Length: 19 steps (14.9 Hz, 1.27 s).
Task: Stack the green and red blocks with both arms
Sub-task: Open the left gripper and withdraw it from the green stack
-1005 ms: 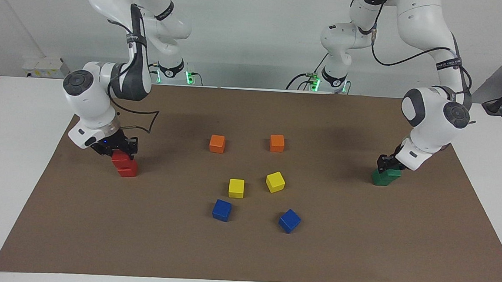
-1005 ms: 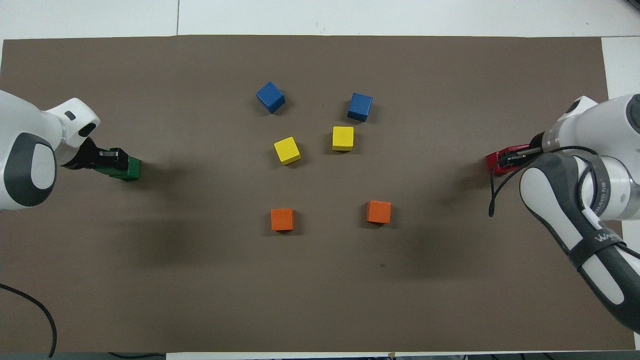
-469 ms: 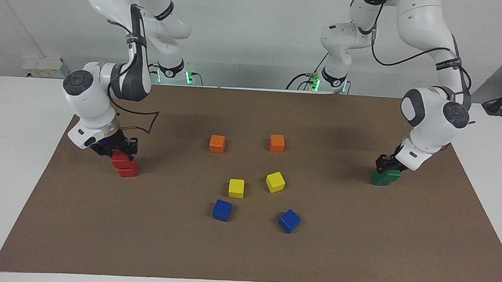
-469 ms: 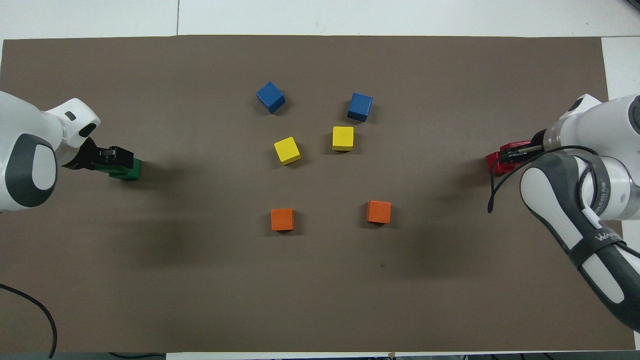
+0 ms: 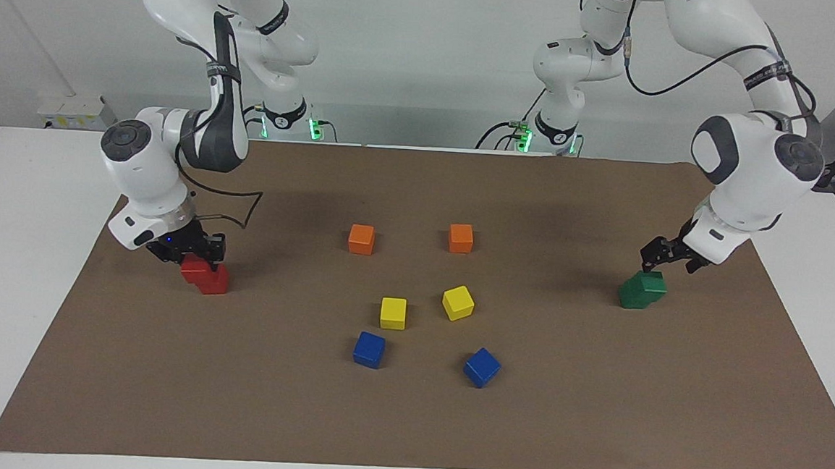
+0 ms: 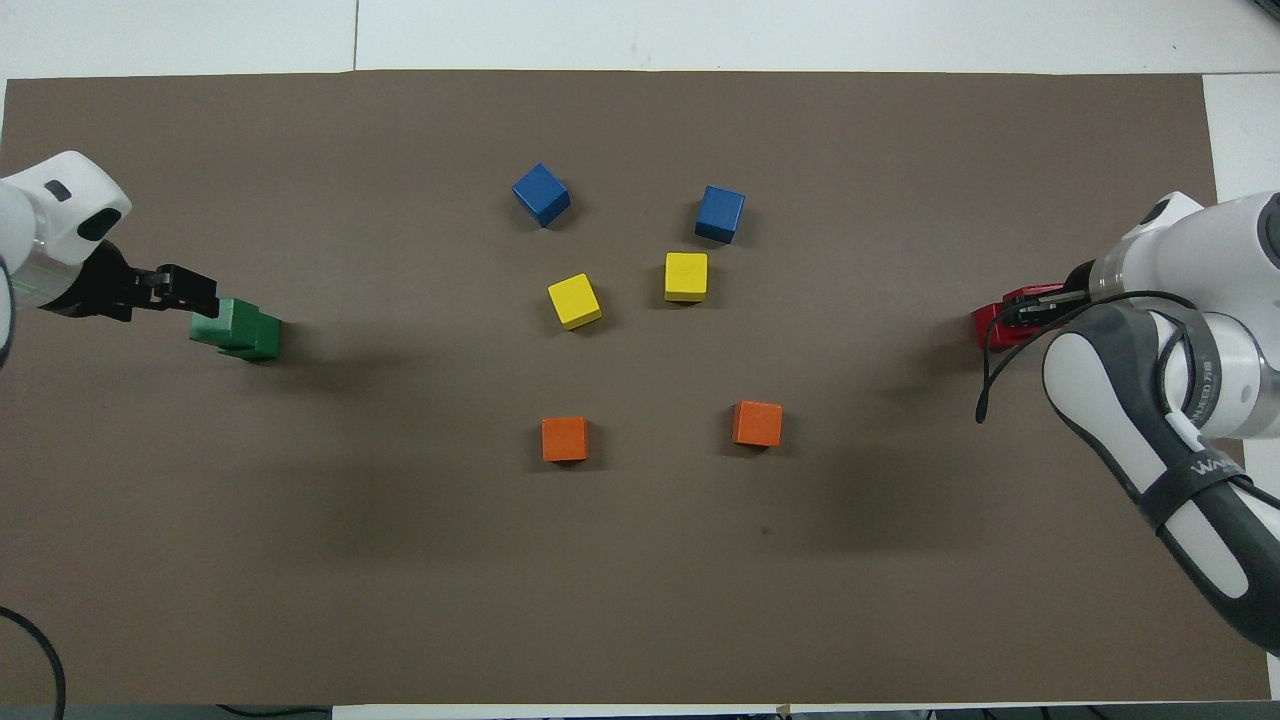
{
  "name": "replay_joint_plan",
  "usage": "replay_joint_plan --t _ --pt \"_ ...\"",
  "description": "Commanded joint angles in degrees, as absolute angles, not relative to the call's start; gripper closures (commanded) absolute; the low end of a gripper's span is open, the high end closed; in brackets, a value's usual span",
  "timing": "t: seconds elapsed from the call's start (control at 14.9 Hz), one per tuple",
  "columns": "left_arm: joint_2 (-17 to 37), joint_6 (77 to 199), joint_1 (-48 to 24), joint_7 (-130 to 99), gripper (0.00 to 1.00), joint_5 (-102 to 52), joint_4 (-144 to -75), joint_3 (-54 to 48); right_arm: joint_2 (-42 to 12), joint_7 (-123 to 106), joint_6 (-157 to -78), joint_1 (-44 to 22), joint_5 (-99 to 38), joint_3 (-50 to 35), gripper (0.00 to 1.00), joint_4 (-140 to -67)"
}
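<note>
Two green blocks stand stacked near the left arm's end of the mat, the upper green block (image 5: 651, 281) (image 6: 220, 322) sitting askew on the lower one (image 5: 633, 297) (image 6: 262, 340). My left gripper (image 5: 666, 258) (image 6: 200, 293) hangs open just above the stack, clear of it. At the right arm's end, an upper red block (image 5: 195, 267) (image 6: 1003, 322) rests offset on the lower red block (image 5: 214, 281). My right gripper (image 5: 190, 252) (image 6: 1022, 310) is shut on that upper red block and hides most of it from above.
Between the stacks on the brown mat (image 5: 595, 419) lie two orange cubes (image 5: 361, 239) (image 5: 461, 238), two yellow cubes (image 5: 393, 313) (image 5: 458, 302) and two blue cubes (image 5: 369, 349) (image 5: 482, 367).
My left gripper opened, let go of the upper green block and rose off the stack. The right gripper kept its hold and shifted the upper red block slightly.
</note>
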<state>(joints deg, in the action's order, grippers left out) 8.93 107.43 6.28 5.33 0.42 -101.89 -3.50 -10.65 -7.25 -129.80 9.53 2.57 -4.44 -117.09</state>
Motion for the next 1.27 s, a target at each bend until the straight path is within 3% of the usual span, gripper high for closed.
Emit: replay_joint_plan --t 0.0,0.27,0.54,0.8,1.0,1.21 --pt "4.85 99.34 6.77 5.54 0.00 -0.44 -99.67 -3.52 -10.28 -6.24 -130.43 10.11 2.46 -5.10 1.00 -117.77" --pt "-1.48 92.74 6.68 5.54 0.00 -0.44 -99.93 -3.43 -10.02 -6.77 -130.43 9.76 2.46 -5.10 1.00 -118.48" --pt "-3.78 89.83 6.33 2.56 0.00 -0.44 -99.76 -3.52 -9.84 -6.94 -130.43 9.76 2.46 -5.10 1.00 -119.09" --pt "-2.03 91.68 5.45 2.02 0.00 -0.53 -98.71 -2.20 -9.76 -7.12 -130.43 9.67 2.55 -5.10 1.00 -119.44" --pt "1.22 89.22 1.42 1.93 0.00 -0.53 -92.92 0.60 -9.76 -7.21 -130.60 9.75 2.55 -5.10 1.00 -119.62" --pt "0.97 88.85 1.41 1.32 0.00 -1.05 -93.42 0.62 -9.76 -7.12 -131.04 9.76 2.55 -5.10 1.00 -119.62"
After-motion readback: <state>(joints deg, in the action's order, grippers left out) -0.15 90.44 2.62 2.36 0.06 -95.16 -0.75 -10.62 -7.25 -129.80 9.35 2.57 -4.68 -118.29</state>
